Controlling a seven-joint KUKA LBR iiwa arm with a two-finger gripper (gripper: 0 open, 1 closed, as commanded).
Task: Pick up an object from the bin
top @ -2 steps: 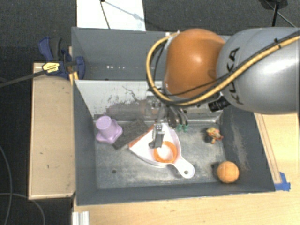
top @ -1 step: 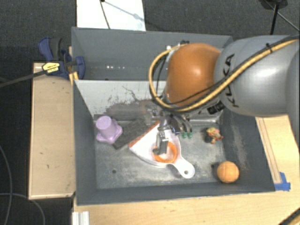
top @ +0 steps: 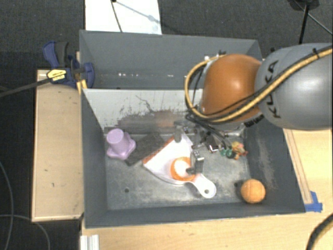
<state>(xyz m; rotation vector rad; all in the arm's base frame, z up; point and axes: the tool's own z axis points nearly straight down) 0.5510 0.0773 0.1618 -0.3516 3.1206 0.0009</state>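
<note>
Gripper (top: 196, 163) and wrist are seen lowered into the middle of the grey metal bin (top: 99, 139), hung beneath the arm's rounded orange cover (top: 231, 87), around which black and yellow cables are looped. The gripper is placed just beside a small orange-and-white round piece (top: 180, 168), on that piece's right side, and contact between the two cannot be made out. Whether the claw is released or clenched cannot be told, since its dark parts are merged with their own shadow. The round piece is rested on a white flat paddle (top: 165, 158), which is edged in orange along its upper left rim and ends in a rounded white handle pointed toward the near right. A dark grey slab (top: 148, 144) is laid touching the paddle's upper left edge. Further left, a lilac cup (top: 119, 144) is found near the left wall, perhaps tipped on its side. A small cluster of green and red bits (top: 233, 150) is lodged to the right of the gripper, and an orange ball (top: 253, 190) is set well apart in the near right corner.
</note>
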